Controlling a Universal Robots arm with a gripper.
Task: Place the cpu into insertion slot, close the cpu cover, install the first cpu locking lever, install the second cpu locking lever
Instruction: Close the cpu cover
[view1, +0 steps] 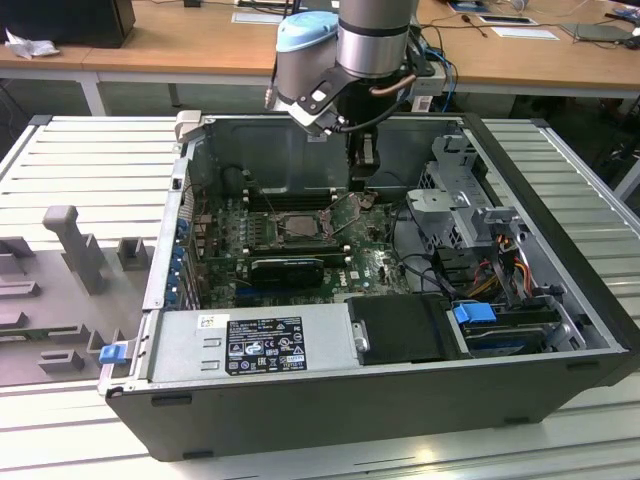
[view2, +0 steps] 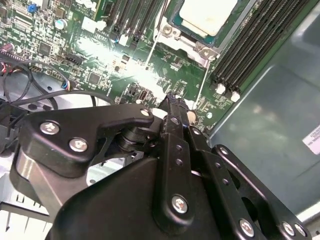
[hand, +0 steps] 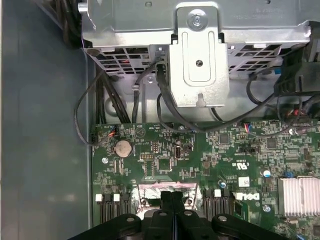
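Observation:
The pale cpu lies flat in the insertion slot, whose silver rim stands out from the green motherboard. In the exterior view the insertion slot sits mid-board, and the cpu cover stands tilted up at its exterior-view right side. Two thin metal levers run out from the socket. My gripper hangs just above the raised cover; its black fingers are pressed together with nothing between them. A silvery plate shows right beyond the fingertips.
The open computer case surrounds the board. A metal drive cage and black cables lie past the gripper. Memory slots flank the socket. A black card and the power supply sit nearer the case's front wall.

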